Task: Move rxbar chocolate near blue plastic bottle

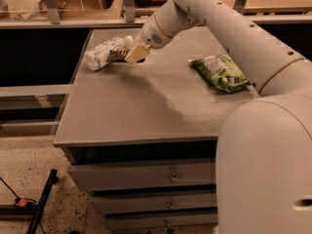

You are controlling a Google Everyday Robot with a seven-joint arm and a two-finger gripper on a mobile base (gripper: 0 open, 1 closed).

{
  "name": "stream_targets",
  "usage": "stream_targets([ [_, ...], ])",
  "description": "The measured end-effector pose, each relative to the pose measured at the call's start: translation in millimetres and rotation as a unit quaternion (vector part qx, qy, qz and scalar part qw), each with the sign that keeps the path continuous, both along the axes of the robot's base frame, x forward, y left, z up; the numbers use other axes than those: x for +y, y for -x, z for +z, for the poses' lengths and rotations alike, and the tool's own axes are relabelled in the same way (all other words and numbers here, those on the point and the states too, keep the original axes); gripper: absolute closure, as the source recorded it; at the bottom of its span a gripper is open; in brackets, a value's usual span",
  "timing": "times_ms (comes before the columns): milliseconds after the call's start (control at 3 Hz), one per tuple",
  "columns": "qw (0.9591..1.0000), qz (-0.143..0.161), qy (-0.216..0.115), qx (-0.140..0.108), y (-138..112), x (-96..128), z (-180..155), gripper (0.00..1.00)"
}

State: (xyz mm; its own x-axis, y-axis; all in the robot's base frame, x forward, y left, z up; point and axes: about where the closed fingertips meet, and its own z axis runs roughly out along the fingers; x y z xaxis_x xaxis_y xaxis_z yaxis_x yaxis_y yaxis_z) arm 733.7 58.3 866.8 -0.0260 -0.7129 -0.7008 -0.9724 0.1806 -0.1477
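The blue plastic bottle [101,53] lies on its side at the table's far left, its white cap [128,40] pointing right. My gripper [132,55] hangs just right of the bottle, low over the table. It is opening to release the rxbar chocolate [117,56], a small dark bar that sticks out to the left from the tan fingertips [138,52]. The bar's free end is right beside the bottle's label; I cannot tell whether they touch.
A green crinkly snack bag [220,71] lies at the table's right side. The grey table [146,106] has drawers below its front edge. My arm reaches across from the right. Shelving stands behind the table, and a black stand lies on the floor [41,199] at lower left.
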Motion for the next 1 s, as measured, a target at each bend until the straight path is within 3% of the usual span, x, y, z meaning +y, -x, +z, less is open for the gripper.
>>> stream_targets([
  [333, 1.0000, 0.002, 0.000, 0.002, 0.2, 2.6, -2.7, 0.13],
  [667, 1.0000, 0.004, 0.001, 0.004, 0.5, 5.0, -5.2, 0.00],
  [1000, 1.0000, 0.004, 0.001, 0.004, 0.5, 5.1, -5.3, 0.00],
])
